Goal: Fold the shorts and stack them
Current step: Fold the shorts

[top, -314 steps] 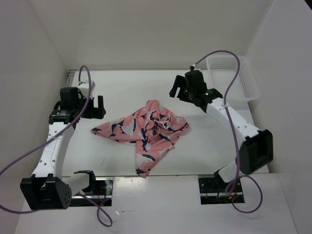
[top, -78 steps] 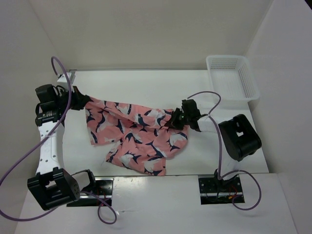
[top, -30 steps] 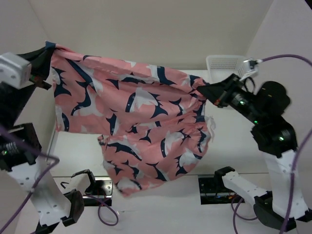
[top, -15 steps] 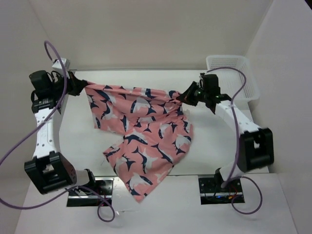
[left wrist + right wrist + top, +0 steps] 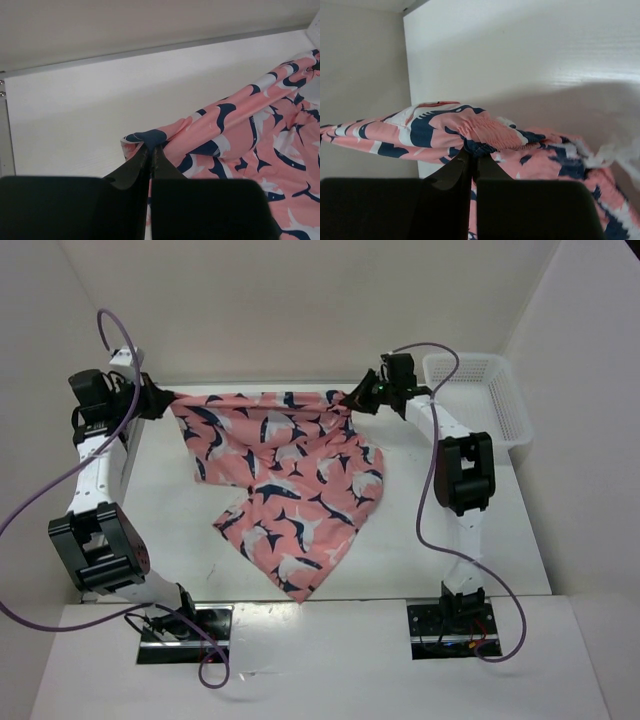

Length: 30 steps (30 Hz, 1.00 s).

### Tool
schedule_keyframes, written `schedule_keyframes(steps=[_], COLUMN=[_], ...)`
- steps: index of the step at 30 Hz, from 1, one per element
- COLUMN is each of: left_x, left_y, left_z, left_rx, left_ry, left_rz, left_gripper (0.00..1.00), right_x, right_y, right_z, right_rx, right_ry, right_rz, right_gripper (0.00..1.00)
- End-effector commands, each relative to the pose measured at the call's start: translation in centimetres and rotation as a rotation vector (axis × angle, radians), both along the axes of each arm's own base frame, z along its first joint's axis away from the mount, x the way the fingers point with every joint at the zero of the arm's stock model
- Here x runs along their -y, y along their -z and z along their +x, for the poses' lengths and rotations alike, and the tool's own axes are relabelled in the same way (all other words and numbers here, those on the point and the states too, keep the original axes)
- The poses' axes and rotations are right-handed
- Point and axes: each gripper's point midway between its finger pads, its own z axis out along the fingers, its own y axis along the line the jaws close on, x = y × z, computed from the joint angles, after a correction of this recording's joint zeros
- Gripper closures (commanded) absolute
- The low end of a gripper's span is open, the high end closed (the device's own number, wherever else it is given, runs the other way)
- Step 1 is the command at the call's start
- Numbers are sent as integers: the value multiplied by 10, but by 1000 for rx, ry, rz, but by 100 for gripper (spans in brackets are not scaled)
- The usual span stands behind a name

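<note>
The salmon-pink shorts [image 5: 285, 480] with navy-and-white shapes hang stretched between both arms near the table's far edge. Their lower part trails toward the front, ending in a point near the front edge. My left gripper [image 5: 160, 400] is shut on the left top corner of the shorts [image 5: 235, 135]; the wrist view shows the left gripper [image 5: 150, 147] pinching a navy edge. My right gripper [image 5: 352, 400] is shut on the right top corner, and the right wrist view shows the right gripper [image 5: 472, 151] clamped on the gathered waistband of the shorts [image 5: 485, 127].
A white plastic mesh basket [image 5: 478, 400] stands at the back right corner. Side walls close in the table on left and right, with a back wall behind. Purple cables loop over both arms.
Both grippers have carried the shorts toward the back wall. The top edge now stretches tauter and the lower part lies farther back on the table.
</note>
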Motion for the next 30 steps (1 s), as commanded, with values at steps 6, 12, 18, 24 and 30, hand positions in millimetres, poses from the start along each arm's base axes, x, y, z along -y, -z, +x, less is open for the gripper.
schedule_keyframes(steps=[6, 12, 18, 24, 30], left_x=[-12, 20, 81, 153, 194], left_y=[-51, -59, -74, -71, -37], left_z=[9, -30, -78, -126, -169], left_rx=[169, 167, 205, 243, 194], left_ry=[-3, 67, 186, 335, 410], left_rz=[90, 72, 72, 73, 71], left_gripper=[100, 100, 100, 100, 100], right_x=[1, -1, 24, 41, 79], right_y=[-40, -59, -84, -78, -71], right_z=[51, 27, -2, -8, -27], right_rx=[64, 97, 124, 94, 56], right_ry=[-18, -47, -50, -72, -53], right_rz=[-17, -23, -22, -3, -17], right_gripper=[100, 100, 100, 100, 100])
